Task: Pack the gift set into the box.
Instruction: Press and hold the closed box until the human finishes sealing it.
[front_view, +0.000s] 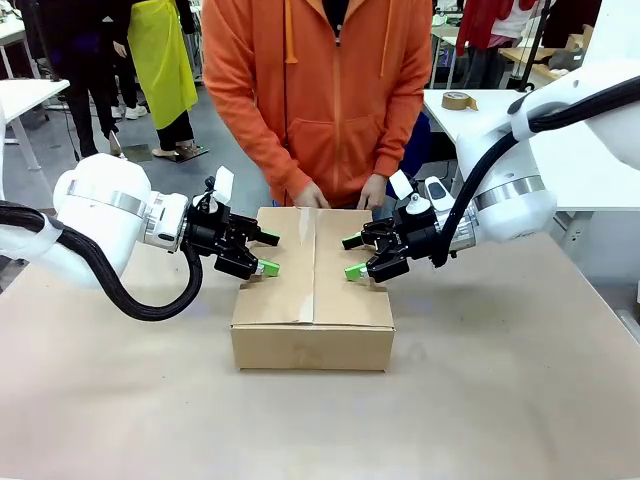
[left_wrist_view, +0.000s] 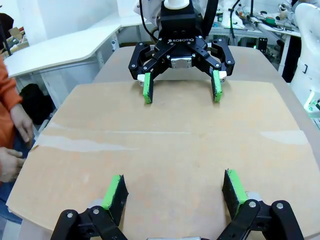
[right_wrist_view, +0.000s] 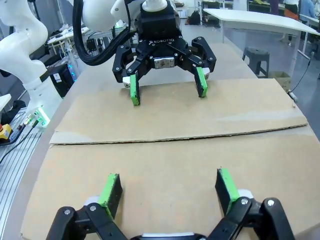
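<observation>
The box (front_view: 312, 290) lies closed at the surface's (front_view: 500, 400) centre. The left tool (front_view: 264, 252) at 9 o'clock and the right tool (front_view: 355, 256) at 3 o'clock hover spread apart over its flaps, probably pressing them flat; the gift set is presumably inside.

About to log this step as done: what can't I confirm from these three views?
- Gift set: the box has its flaps shut in the front view, so its contents are hidden.
- Flap contact: left hand and right hand are open over the top; none of the views settles whether their pads touch it.
- Person's hands: the box's far edge partly hides them.
</observation>
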